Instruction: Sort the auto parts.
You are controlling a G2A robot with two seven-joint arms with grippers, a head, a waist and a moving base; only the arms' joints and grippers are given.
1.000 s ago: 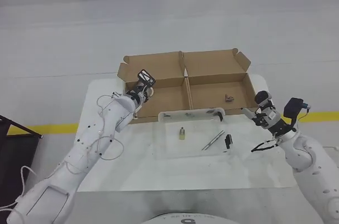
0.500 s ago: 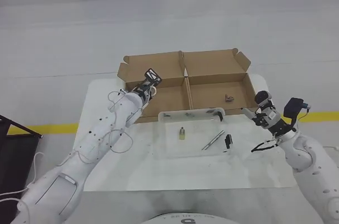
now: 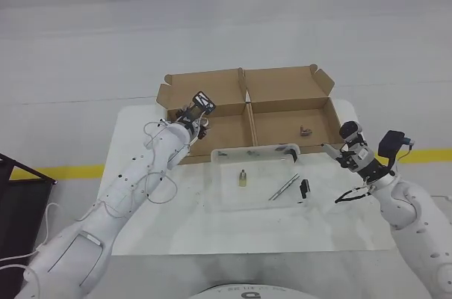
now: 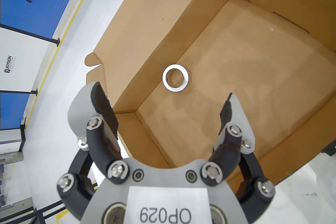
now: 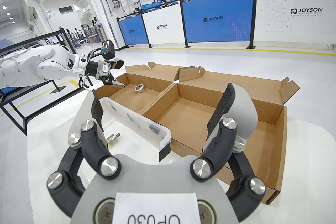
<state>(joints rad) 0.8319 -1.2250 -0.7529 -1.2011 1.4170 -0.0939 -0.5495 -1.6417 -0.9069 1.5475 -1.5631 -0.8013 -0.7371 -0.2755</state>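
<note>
My left pincer (image 4: 164, 101) hangs wide open, empty, over the box (image 4: 170, 25); the ring (image 4: 175, 77) lies mid-frame on its floor, beside the wall. Withdrawing low, I could clip that wall and shove the box. My right pincer (image 5: 162, 104) is open, empty too.

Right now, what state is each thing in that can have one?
left gripper: open, empty, above the cardboard box.
right gripper: open, empty.
cardboard box: flaps open.
metal ring: lying loose in the box's left compartment.
small dark part: lying in the right compartment.
white tray: holding several parts.
</note>
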